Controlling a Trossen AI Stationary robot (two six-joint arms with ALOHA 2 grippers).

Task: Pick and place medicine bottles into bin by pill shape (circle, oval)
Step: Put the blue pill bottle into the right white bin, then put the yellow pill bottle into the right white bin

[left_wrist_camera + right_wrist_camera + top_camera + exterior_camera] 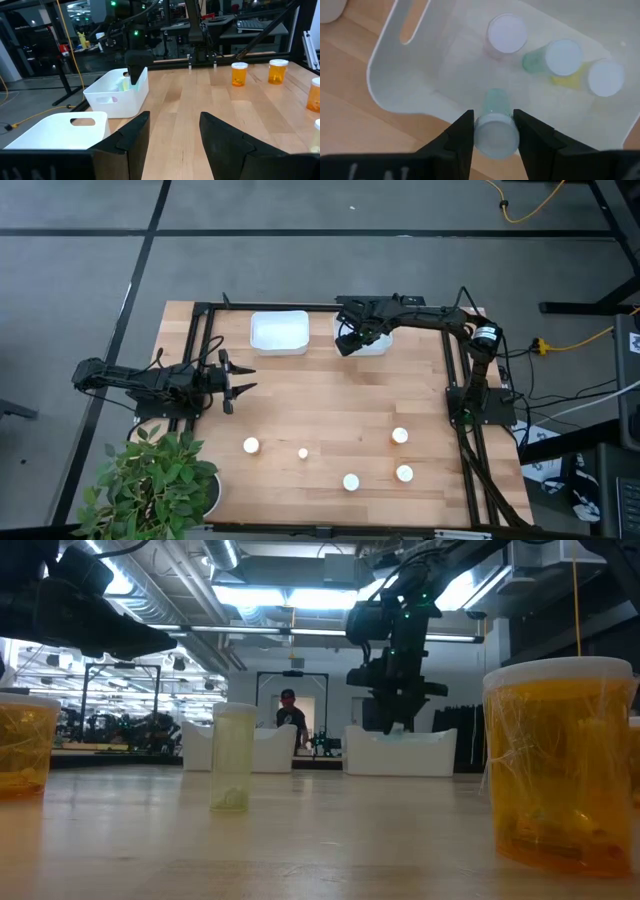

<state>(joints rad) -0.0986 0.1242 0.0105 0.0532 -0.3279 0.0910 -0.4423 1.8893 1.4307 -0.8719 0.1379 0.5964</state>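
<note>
My right gripper [493, 131] hangs over the right white bin [381, 346] at the table's far edge, shut on a pale green medicine bottle [495, 107] with a white cap. Three more capped bottles [555, 57] lie inside that bin. A second white bin [279, 333] stands to its left. Several white-capped bottles [351, 481] stand upright on the near half of the table. My left gripper [240, 378] waits open at the table's left side, pointing level, with nothing between its fingers. My right gripper pinches the pale green bottle between its two fingers at the cap end [494, 136], one finger on each side. The fingers come from above, pointing steeply down. The bottle hangs cap up below them, its body reaching down into the bin just inside the bin's wall.
A potted plant [150, 480] stands at the near left corner. In the low view a pale green bottle [232, 755] and an orange bottle [560, 760] stand close to the camera. Bare wood lies between the bins and the standing bottles.
</note>
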